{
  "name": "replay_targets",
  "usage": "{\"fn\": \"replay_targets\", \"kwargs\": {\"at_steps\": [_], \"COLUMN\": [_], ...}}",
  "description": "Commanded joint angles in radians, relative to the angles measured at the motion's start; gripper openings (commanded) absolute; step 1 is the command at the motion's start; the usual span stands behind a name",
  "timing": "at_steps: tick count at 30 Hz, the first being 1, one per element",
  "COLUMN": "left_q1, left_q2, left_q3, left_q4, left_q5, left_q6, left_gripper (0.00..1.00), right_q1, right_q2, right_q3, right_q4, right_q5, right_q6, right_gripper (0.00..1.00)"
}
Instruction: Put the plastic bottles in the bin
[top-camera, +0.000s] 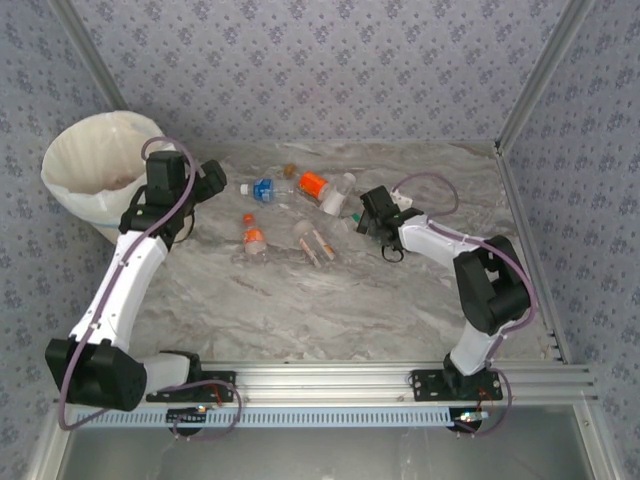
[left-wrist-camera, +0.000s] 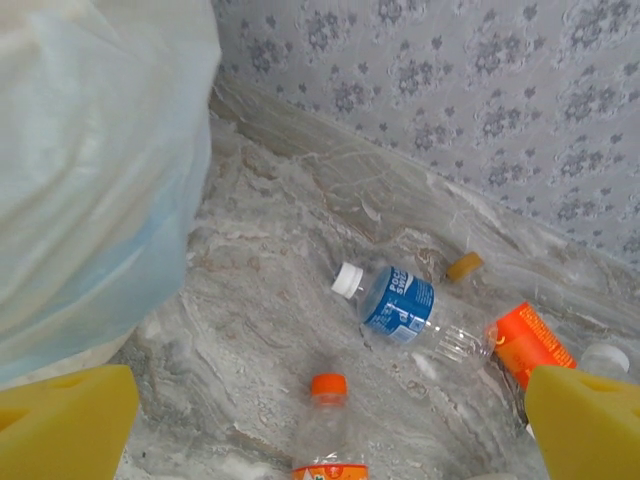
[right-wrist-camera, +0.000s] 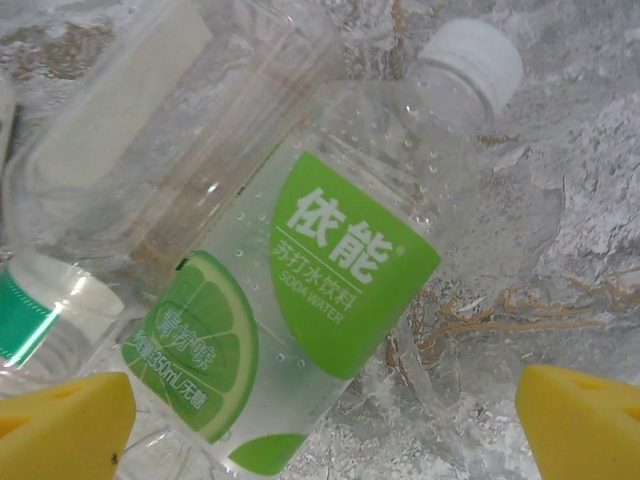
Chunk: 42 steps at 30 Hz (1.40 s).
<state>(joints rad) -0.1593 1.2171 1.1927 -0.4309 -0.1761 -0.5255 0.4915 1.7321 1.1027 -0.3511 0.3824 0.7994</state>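
Marbled grey table (top-camera: 330, 320) from above, boxed in by blue-grey floral wallpaper (top-camera: 330, 70). Carries the bin (top-camera: 62, 190) at its far left corner, white liner folded over the rim. Has the plastic bottles lying loose on the marble toward the back, right of the bin and outside it: a blue-label bottle (top-camera: 265, 189), an orange-label bottle (top-camera: 313, 184) just right of that, an orange-capped bottle (top-camera: 254, 238) nearer the arms. Puts the left gripper (top-camera: 213, 178) just beside the bin, aimed at the bottles, and the right gripper (top-camera: 362, 218) at the right edge of the cluster.

From the left wrist: looks past two yellow fingers (left-wrist-camera: 70, 425) spread wide at the bottom corners, clasping nothing. Catches the liner at upper left, the blue-label bottle on its side mid-frame, the orange-capped bottle low between the fingers, the orange-label bottle at right, and a loose gold cap (left-wrist-camera: 464, 266) near the wall.

From the right wrist: hangs close above a green-label bottle (right-wrist-camera: 320, 290) lying on its side, white cap to the upper right. Shows yellow pads (right-wrist-camera: 585, 420) set wide apart, jaws fully parted, nothing clamped. Finds a clear bottle (right-wrist-camera: 150, 130) lying against the green-label one at upper left.
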Motion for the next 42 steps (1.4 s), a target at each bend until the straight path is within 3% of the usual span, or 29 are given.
{"fn": "replay_targets", "kwargs": {"at_steps": [1, 8, 15, 24, 31, 42], "left_q1": [-0.003, -0.003, -0.002, -0.003, -0.011, -0.083], "left_q2": [-0.037, -0.025, -0.023, -0.024, 0.002, 0.085], "left_q3": [-0.022, -0.025, -0.028, -0.033, -0.026, -0.012], "left_q4": [0.048, 0.038, 0.035, 0.037, 0.077, 0.186], "left_q5": [-0.036, -0.022, -0.017, -0.003, 0.174, 0.474], "left_q6": [-0.013, -0.015, -0.017, -0.011, -0.002, 0.025], "left_gripper": [0.99, 0.99, 1.00, 0.99, 0.99, 0.99], "right_q1": [0.005, -0.006, -0.042, -0.031, -0.024, 0.044], "right_q2": [0.037, 0.091, 0.129, 0.114, -0.071, -0.418], "right_q3": [0.019, 0.002, 0.023, -0.003, -0.133, -0.311], "right_q4": [0.018, 0.051, 0.116, 0.113, 0.167, 0.263], "right_q5": [0.044, 0.029, -0.062, -0.021, 0.023, 0.047], "right_q6": [0.074, 0.098, 0.084, 0.045, -0.050, -0.281], "right_gripper": [1.00, 0.98, 0.93, 0.68, 0.56, 0.51]}}
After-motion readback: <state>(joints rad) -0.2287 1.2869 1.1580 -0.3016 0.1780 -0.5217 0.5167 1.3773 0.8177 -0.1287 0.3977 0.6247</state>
